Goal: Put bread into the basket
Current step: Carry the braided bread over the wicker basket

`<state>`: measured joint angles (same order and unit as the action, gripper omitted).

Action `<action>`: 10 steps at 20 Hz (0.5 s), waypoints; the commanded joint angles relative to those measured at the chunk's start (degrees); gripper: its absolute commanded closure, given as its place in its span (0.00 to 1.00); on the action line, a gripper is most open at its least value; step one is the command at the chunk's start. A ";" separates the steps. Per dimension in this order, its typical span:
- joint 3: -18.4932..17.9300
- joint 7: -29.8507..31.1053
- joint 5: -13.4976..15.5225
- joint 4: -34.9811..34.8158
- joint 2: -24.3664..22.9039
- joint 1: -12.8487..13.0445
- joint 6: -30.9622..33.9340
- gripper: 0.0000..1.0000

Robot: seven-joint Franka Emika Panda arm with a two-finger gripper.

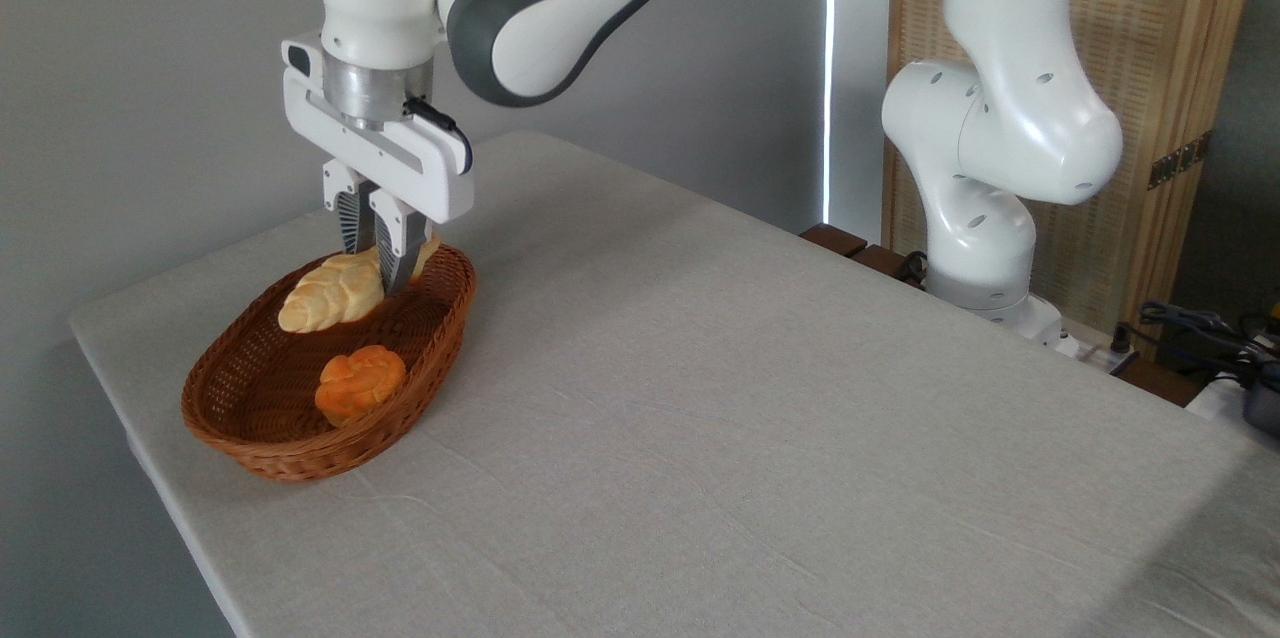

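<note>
The bread (325,293), a long pale-golden braided loaf, hangs tilted over the far half of the basket (420,373), its left end lower. My gripper (378,268) is shut on the loaf's right part, fingers pointing down from above the basket's far rim. The oval reddish-brown wicker basket stands at the table's left corner. Whether the loaf touches the basket's inside I cannot tell.
A small round orange knotted bun (358,383) lies in the basket's near half. The grey cloth-covered table (760,418) stretches to the right. The arm's white base (985,218) stands at the back right, with cables (1210,333) beyond it.
</note>
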<state>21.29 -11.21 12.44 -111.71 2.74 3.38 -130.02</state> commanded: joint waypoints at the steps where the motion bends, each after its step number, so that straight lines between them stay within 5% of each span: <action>1: 0.33 1.72 0.30 1.32 2.01 -0.30 -1.20 0.00; 10: 0.25 1.54 -3.03 1.32 1.74 -0.30 -1.03 0.00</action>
<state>21.47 -10.36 10.87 -111.15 4.42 3.23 -130.82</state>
